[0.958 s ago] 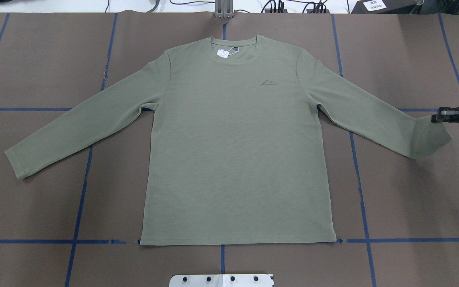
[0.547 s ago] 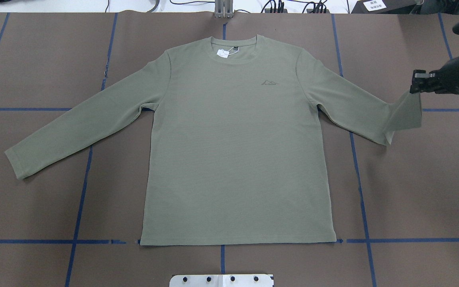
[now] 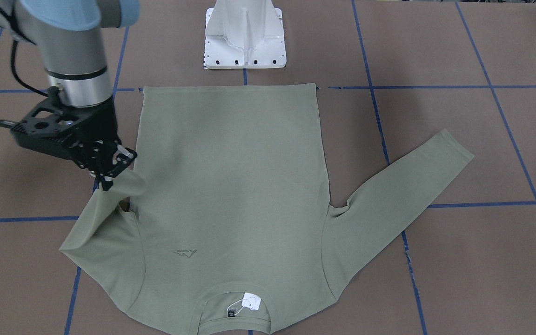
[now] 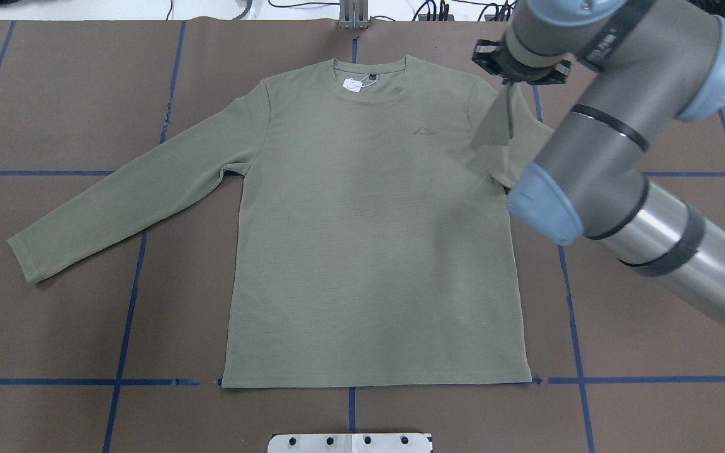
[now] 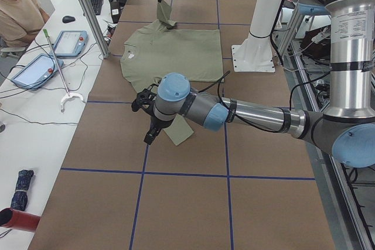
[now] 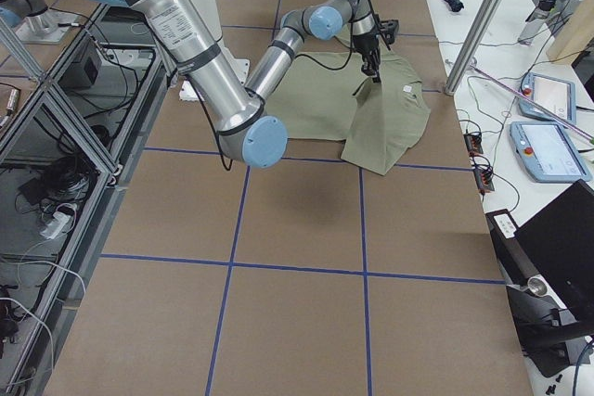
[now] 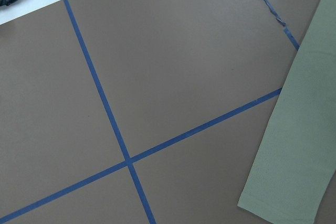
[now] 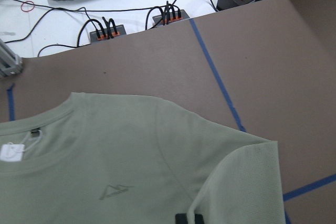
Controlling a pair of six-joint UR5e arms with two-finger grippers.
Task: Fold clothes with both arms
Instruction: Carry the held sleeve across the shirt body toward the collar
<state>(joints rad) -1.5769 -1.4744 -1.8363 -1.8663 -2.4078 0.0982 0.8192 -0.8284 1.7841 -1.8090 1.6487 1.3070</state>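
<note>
Currently the long-sleeved shirt (image 4: 369, 251) lies flat on the surface (image 4: 54, 314), hem at 6 o'clock and collar at 12. Its left sleeve (image 4: 129, 189) runs toward 8; the left gripper (image 5: 150, 134) hovers by that cuff, and I cannot tell how its fingers are set. Farther off, the right gripper (image 3: 107, 180) has its fingers clamped on the right sleeve (image 3: 93, 218), held above the shoulder at 1 o'clock. This looks like the sleeve fold. Next, probably, lay it across the chest.

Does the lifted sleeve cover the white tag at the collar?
No, the tag lies bare at the collar, well apart from the lifted sleeve.
</note>
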